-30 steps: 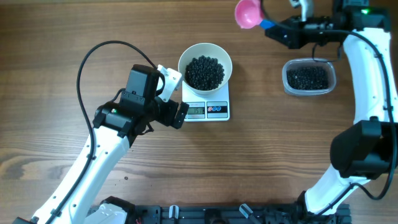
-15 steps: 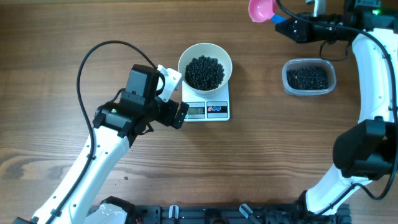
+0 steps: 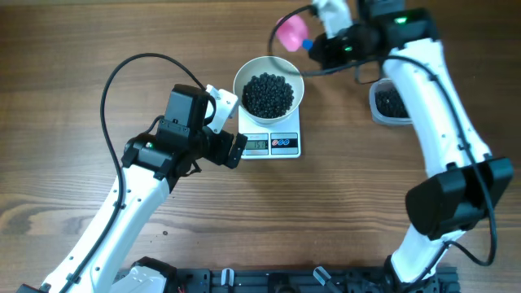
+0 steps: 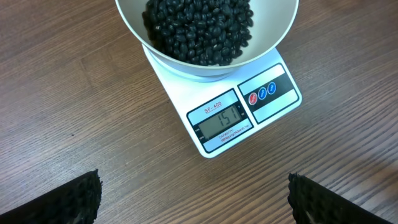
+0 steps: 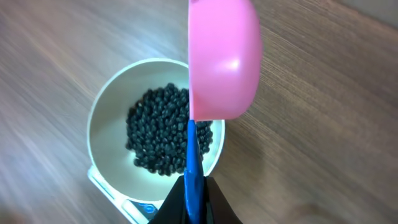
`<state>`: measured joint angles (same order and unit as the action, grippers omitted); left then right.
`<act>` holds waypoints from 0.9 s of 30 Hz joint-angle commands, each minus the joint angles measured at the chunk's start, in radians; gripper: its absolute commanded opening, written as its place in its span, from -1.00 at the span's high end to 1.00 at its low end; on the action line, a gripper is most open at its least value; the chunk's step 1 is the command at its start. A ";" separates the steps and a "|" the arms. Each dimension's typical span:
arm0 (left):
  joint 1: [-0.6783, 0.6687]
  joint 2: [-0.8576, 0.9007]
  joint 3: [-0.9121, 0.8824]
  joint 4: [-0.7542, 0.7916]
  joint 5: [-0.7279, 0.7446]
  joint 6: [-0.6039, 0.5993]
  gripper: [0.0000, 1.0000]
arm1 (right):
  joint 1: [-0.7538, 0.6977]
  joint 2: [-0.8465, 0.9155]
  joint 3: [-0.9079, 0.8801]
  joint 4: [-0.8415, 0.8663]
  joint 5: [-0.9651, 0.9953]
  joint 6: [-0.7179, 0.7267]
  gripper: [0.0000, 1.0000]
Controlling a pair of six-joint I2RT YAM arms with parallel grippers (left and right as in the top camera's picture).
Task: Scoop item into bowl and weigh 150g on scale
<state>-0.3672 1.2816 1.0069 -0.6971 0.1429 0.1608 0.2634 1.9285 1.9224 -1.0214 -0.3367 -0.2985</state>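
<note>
The white bowl [image 3: 243, 75] stands on the scale [image 3: 286, 149] and holds a heap of black beads [image 3: 269, 94]. In the left wrist view the scale's display [image 4: 221, 122] reads 151 under the bowl [image 4: 281, 31]. My right gripper [image 3: 313, 47] is shut on the blue handle [image 5: 193, 168] of a pink scoop [image 3: 290, 32], which hangs just beyond the bowl's back right rim. The scoop [image 5: 222, 59] shows only its outer side, so its inside is hidden. My left gripper [image 3: 230, 126] stands open just left of the scale with nothing between its fingers [image 4: 74, 199].
A clear plastic tub [image 3: 389, 102] with more black beads sits to the right of the bowl, partly hidden behind my right arm [image 3: 435, 98]. A black cable [image 3: 122, 69] loops over the table behind the left arm.
My right arm has swung left from the back right corner, carrying the pink scoop to the bowl's back right rim. The left arm, bowl and scale have not moved.
</note>
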 commanded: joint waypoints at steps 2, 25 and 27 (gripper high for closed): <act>0.006 -0.012 -0.006 0.000 -0.006 0.012 -1.00 | 0.054 0.018 0.018 -0.011 0.158 -0.096 0.92; 0.006 -0.012 -0.006 0.000 -0.006 0.012 -1.00 | 0.119 0.094 0.000 -0.106 0.124 -0.079 0.91; 0.006 -0.012 -0.006 0.000 -0.006 0.012 -1.00 | 0.122 0.105 0.000 -0.104 0.122 -0.080 0.91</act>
<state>-0.3672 1.2816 1.0069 -0.6971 0.1429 0.1608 0.3817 1.9984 1.9213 -1.1255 -0.1905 -0.3725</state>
